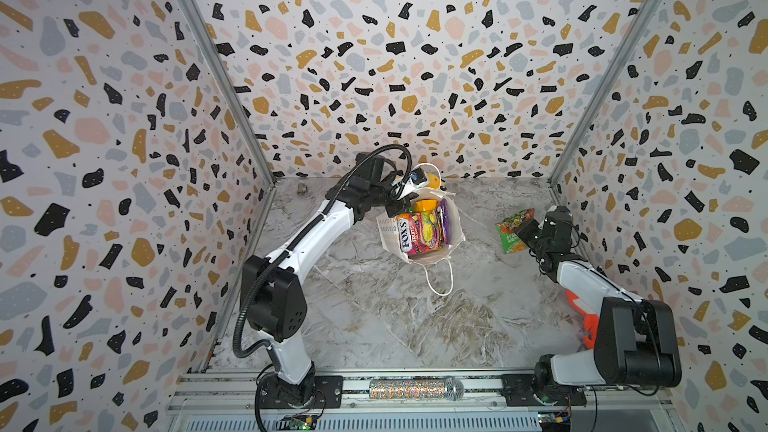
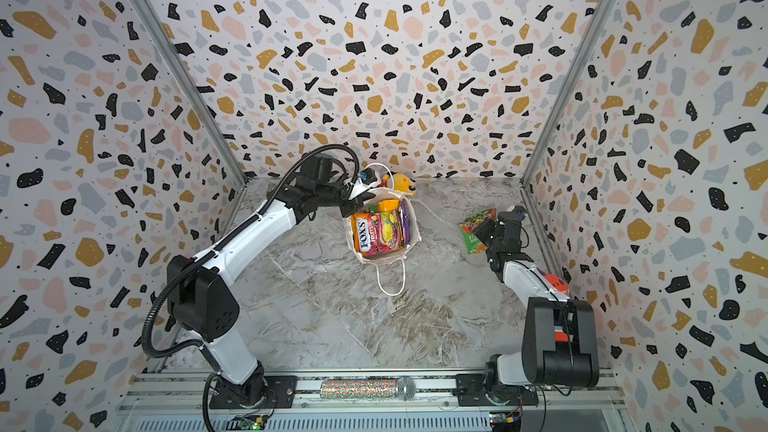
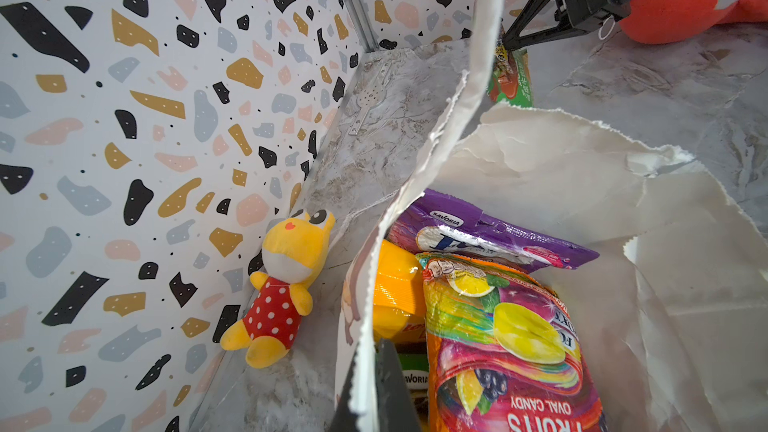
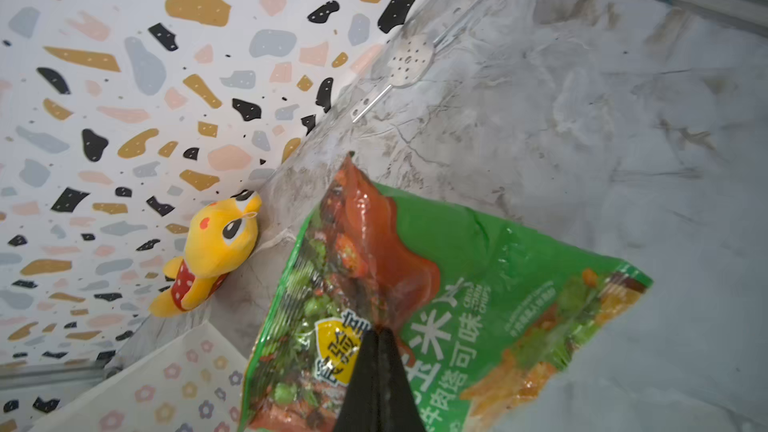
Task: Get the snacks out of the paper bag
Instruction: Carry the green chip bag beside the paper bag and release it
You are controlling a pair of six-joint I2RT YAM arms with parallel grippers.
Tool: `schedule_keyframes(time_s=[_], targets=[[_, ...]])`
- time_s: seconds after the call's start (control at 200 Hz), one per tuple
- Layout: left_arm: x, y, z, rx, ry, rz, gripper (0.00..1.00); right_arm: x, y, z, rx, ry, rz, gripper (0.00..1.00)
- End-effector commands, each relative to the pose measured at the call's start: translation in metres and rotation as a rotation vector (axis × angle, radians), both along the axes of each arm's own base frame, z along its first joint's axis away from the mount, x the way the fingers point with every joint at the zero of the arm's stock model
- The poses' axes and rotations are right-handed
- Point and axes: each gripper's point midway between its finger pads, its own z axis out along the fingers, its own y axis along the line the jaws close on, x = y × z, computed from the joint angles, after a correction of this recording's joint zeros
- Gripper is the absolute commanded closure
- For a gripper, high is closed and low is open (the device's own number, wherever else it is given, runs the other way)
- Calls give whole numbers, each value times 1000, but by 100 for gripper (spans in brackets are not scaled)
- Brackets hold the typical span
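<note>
The bench point(image 1: 374, 317) is a flat surface with a grey-brown marble pattern, enclosed by speckled walls.

The paper bag point(image 3: 582, 184) is located toward the rear centre of the bench in both top views, with its mouth held open toward the camera head. It is made of thin white paper, creased, with a serrated rim; small coloured flowers are printed on the outside. The left end effector point(image 3: 368, 401) is clenched on the rim of the rear-left wall, with the paper sandwiched between the two black fingers. One white cord handle point(image 1: 440, 280) is draped in a loop on the bench at the near side of the bag.

Flat glossy packets are stacked on edge inside the bag, just beside the left end effector: a FOX'S packet point(image 3: 498, 347) in red-pink with printed fruit, a purple packet point(image 3: 478, 226) behind it, and an orange-yellow packet point(image 3: 395, 284) against the gripped wall.

The green packet point(image 4: 457, 251) is positioned well apart from the bag, near the right wall. It is a crinkled foil pouch. The right end effector point(image 4: 377, 351) is closed on it, fingertips pinched together on the film. Contact between its lower edge and the bench cannot be determined.

A yellow plush toy point(image 3: 286, 284) in a red dotted dress is propped against the rear wall behind the bag.
</note>
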Motion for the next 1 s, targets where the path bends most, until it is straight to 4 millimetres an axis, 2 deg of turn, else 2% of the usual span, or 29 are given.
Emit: schedule_keyframes(time_s=[0.0, 0.165, 0.265, 0.4, 0.496, 0.551, 0.616, 0.651, 0.686, 0.706, 0.751, 0.851, 0.936, 0.996], targets=[[0, -4, 24, -57, -68, -20, 100, 10, -11, 2, 50, -42, -63, 100], [-1, -3, 25, -58, -70, -19, 100, 21, -23, -12, 84, -42, -117, 99], [-1, -3, 25, -59, -71, -19, 100, 28, -28, -17, 92, -27, -134, 82], [-1, -3, 26, -61, -71, -17, 100, 33, -31, -11, 77, -21, -134, 64], [-1, -3, 27, -63, -72, -16, 100, 37, -24, 7, 22, -41, -60, 54], [-2, -3, 28, -66, -68, -19, 100, 42, -9, 18, -63, -15, 45, 51], [-3, -3, 29, -67, -70, -21, 100, 35, 8, 10, -203, 105, 126, 49], [-3, -3, 29, -66, -72, -20, 100, 29, 15, 6, -280, 148, 157, 40], [-3, -3, 28, -66, -73, -20, 100, 22, 20, -3, -344, 208, 194, 8], [-3, -3, 29, -67, -75, -19, 100, 18, 23, -10, -366, 250, 213, 0], [-2, -4, 28, -72, -71, -18, 100, 7, 26, -30, -390, 360, 254, 0], [-4, -6, 28, -83, -56, -35, 100, -22, 27, -67, -422, 519, 299, 8], [-4, -7, 25, -82, -56, -38, 100, -41, 21, -84, -430, 565, 272, 13], [-2, -7, 22, -76, -54, -34, 100, -44, 23, -90, -407, 545, 271, 16]])
